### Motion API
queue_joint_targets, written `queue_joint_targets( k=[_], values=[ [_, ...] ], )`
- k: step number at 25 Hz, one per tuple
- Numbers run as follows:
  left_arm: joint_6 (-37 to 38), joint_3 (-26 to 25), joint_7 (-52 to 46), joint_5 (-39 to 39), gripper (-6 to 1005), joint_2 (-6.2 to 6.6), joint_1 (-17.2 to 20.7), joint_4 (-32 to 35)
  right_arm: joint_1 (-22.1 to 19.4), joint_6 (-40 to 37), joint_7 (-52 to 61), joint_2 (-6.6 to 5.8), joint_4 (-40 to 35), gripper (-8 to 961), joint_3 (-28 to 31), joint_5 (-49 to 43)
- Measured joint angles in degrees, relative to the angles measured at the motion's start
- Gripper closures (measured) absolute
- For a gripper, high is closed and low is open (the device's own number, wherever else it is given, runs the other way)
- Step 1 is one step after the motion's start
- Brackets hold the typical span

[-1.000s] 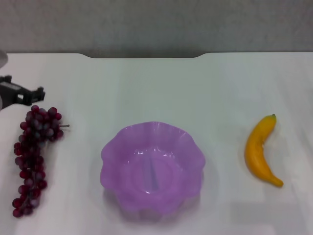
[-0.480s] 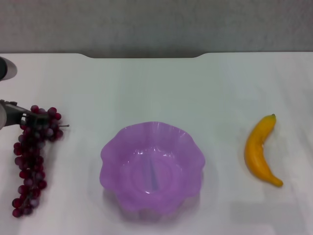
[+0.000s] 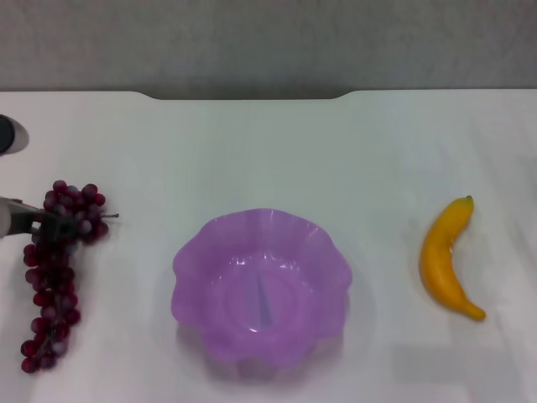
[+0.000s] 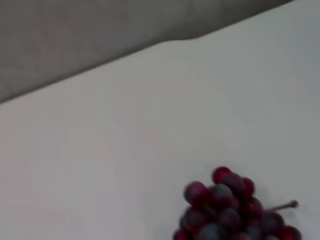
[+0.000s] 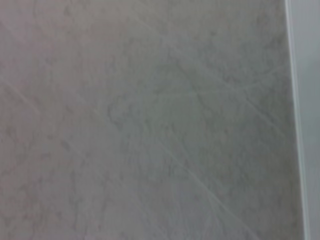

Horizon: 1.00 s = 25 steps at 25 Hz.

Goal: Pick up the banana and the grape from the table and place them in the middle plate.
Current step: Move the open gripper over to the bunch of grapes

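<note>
Left pincer (image 3: 44,220): enters from the left edge of the head view, its dark tip lying against the upper part of the grape bunch; only a sliver shows, so whether it is wide, narrow or gripping cannot be told.

Grape (image 3: 57,269): long dark red-purple bunch on the tabletop (image 3: 268,151), far left, running from a broad top near the pincer down to a narrow tail toward the robot. Thin brown stem juts out to the right of its top. In the left wrist view the top cluster (image 4: 232,210) and stem sit at the lower border, with bare white surface and the grey wall behind.

Middle plate (image 3: 195,252): translucent light purple dish with a wavy scalloped rim, at the centre of the tabletop, well apart from the grape; nothing lies in it.

Banana (image 3: 445,260): yellow-orange, curved, on the tabletop to the right of the plate and well apart from it, dark green stem tip pointing away from the robot.

Right pincer: not seen in any view; the right wrist view shows only a mottled grey surface (image 5: 150,120) with a pale edge along one side.
</note>
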Motion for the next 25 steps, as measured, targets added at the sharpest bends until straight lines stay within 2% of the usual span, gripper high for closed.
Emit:
queue_joint_targets(
  k=[6, 14, 25],
  values=[
    [-1.6, 0.37, -1.29, -1.35, 109, -0.1, -0.3, 0.72, 0.03, 0.0, -0.04, 0.0, -0.26, 47, -0.03, -0.05],
    [3.23, -0.05, -2.71, 0.74, 108, 0.07, -3.47, 10.3, 0.03, 0.0, -0.08, 0.04, -0.5, 47, -0.4, -0.06],
    [6.14, 0.41, -2.93, 0.82, 109, -0.11, -4.41, 13.61, -0.05, 0.0, -0.08, 0.09, -0.34, 47, -0.32, 0.07]
  ],
)
